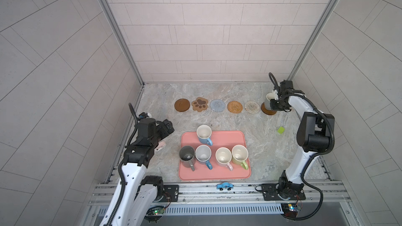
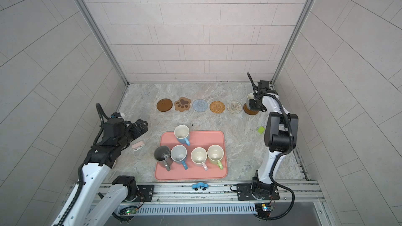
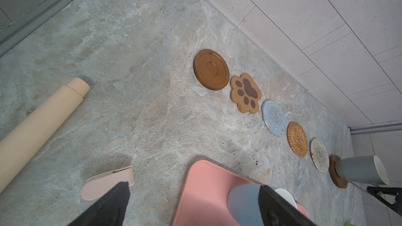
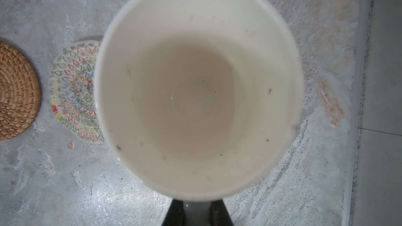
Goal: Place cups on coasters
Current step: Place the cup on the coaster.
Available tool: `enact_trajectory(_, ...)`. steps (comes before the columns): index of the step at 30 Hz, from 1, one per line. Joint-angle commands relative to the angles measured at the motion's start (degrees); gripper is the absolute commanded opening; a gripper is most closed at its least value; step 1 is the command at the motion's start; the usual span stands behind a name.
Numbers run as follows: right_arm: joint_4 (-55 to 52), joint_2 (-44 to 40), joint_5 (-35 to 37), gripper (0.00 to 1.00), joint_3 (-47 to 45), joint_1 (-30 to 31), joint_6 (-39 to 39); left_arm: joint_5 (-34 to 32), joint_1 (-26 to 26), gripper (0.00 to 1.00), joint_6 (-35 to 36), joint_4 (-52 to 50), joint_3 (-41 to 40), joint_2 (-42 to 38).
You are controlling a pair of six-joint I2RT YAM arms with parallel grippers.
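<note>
A grey-brown cup (image 1: 269, 99) (image 4: 198, 83) stands on the brown wooden coaster (image 1: 267, 111) (image 3: 337, 172) at the far right of the row. My right gripper (image 1: 274, 103) (image 4: 198, 213) is shut on its handle. The other coasters lie bare: wooden disc (image 1: 182, 105), paw print (image 1: 199, 104), knit (image 1: 217, 105), rattan (image 1: 235, 106), patterned (image 1: 252, 107). On the pink tray (image 1: 217, 176) stand a blue cup (image 1: 204, 134), dark grey cup (image 1: 187, 155), second blue cup (image 1: 203, 154), pink cup (image 1: 223, 156) and green cup (image 1: 240, 154). My left gripper (image 1: 169, 127) (image 3: 193, 201) hangs open left of the tray, holding nothing.
A small pink device (image 1: 159, 146) lies under the left arm and a beige roll (image 3: 41, 127) lies near the left wall. A green block (image 1: 280, 130) sits right of the tray. A blue toy car (image 1: 224, 185) rests on the front rail.
</note>
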Motion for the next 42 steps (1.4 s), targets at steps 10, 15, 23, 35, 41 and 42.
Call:
enact_trajectory(10,-1.60,-2.61,1.03,0.00,-1.25,-1.09,-0.90,-0.65,-0.11,1.00,-0.64,-0.83,-1.01,-1.49)
enact_trajectory(15,-1.75,-2.84,1.03,0.00,-1.42,-1.18,-0.90,-0.49,-0.10,1.00,-0.64,-0.82,-1.07,-1.57)
enact_trajectory(23,-1.89,-3.29,1.57,0.02,-1.60,-1.26,-0.91,-0.48,-0.16,1.00,-0.69,-1.07,-1.28,-2.14)
enact_trajectory(35,-1.93,-3.67,1.66,0.19,-1.69,-1.26,-0.68,-0.63,-0.12,1.00,-0.60,-1.01,-1.37,-2.12)
enact_trajectory(41,-2.08,-3.64,2.00,0.28,-1.87,-1.26,-0.65,-0.56,-0.10,1.00,-0.51,-0.78,-1.50,-1.93)
enact_trajectory(42,-2.05,-3.72,2.05,0.29,-1.86,-1.26,-0.62,-0.58,-0.15,1.00,-0.51,-0.83,-1.50,-2.01)
